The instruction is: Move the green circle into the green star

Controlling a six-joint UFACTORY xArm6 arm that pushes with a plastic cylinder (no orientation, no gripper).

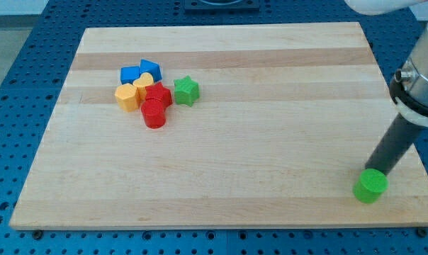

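Note:
The green circle point(370, 185) is a short round block near the board's bottom right corner. The green star point(186, 91) sits far off at the upper left, at the right edge of a cluster of blocks. My tip point(377, 171) is at the lower end of the dark rod, which comes in from the view's right. The tip stands just behind the green circle's top right side and looks to be touching it.
Left of the green star are a red star point(158, 94), a red cylinder point(154, 113), a yellow hexagon point(127, 97), another yellow block point(143, 84) and two blue blocks point(140, 71). The wooden board point(228, 149) lies on a blue perforated table.

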